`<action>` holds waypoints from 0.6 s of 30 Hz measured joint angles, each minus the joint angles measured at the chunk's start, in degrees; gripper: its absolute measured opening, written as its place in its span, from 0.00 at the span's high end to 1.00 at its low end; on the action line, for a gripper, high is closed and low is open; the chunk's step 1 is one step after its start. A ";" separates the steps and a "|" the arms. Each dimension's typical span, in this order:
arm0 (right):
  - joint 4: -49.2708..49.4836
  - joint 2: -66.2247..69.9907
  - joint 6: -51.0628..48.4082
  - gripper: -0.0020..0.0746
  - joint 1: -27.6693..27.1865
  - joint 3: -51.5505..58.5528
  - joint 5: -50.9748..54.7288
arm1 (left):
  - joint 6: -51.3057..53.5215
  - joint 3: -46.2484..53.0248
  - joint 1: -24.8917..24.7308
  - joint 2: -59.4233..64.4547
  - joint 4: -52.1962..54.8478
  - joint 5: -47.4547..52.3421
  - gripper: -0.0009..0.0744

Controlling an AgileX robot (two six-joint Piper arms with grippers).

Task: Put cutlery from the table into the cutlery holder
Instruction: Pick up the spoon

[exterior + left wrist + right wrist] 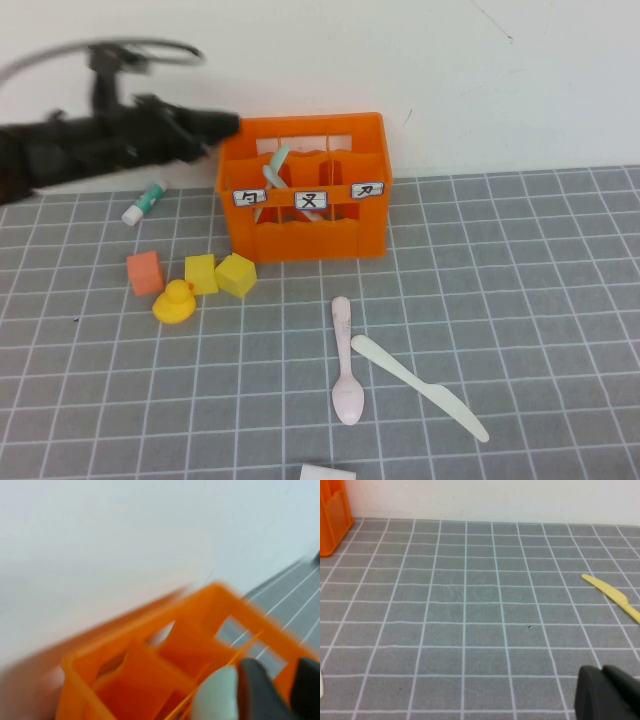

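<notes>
Left hand (pixel 215 125) up over the far left corner of the orange cutlery holder (pixel 305 190), blurry, so can't tell if clenched or released. Mint-green spoon (pixel 274 168) already standing tilted in the crate's left-hand compartments, plus a pale piece (pixel 312 207) in the middle one, too hidden to name. Pink spoon (pixel 345 360) and cream-white knife (pixel 416 384) lying on the grey gridded worktop (pixel 540 300) in front of the crate, just beside each other, apart from it. Off to the left: white-and-green tube (pixel 144 203), orange cube (pixel 145 272), two yellow cubes (pixel 221 274), yellow duck (pixel 175 302). Right hand (pixel 607 692) just a dark sliver low over the worktop in its own wrist view, shut on nothing.
</notes>
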 joint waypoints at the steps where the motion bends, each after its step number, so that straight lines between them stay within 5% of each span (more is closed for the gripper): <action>1: 0.00 0.00 0.00 0.98 0.00 0.00 0.00 | -1.25 0.00 1.47 -1.03 0.05 2.00 0.80; 6: 0.00 0.00 0.00 0.98 0.00 0.00 0.00 | -3.20 0.00 6.94 -7.01 1.77 10.79 0.96; 13: 0.00 0.00 0.00 0.98 0.00 0.00 0.00 | -8.14 0.00 9.28 -20.55 21.48 12.12 0.99; 18: 0.00 0.00 0.00 0.98 0.00 0.00 0.00 | -13.78 1.60 8.82 -30.42 25.16 12.12 0.99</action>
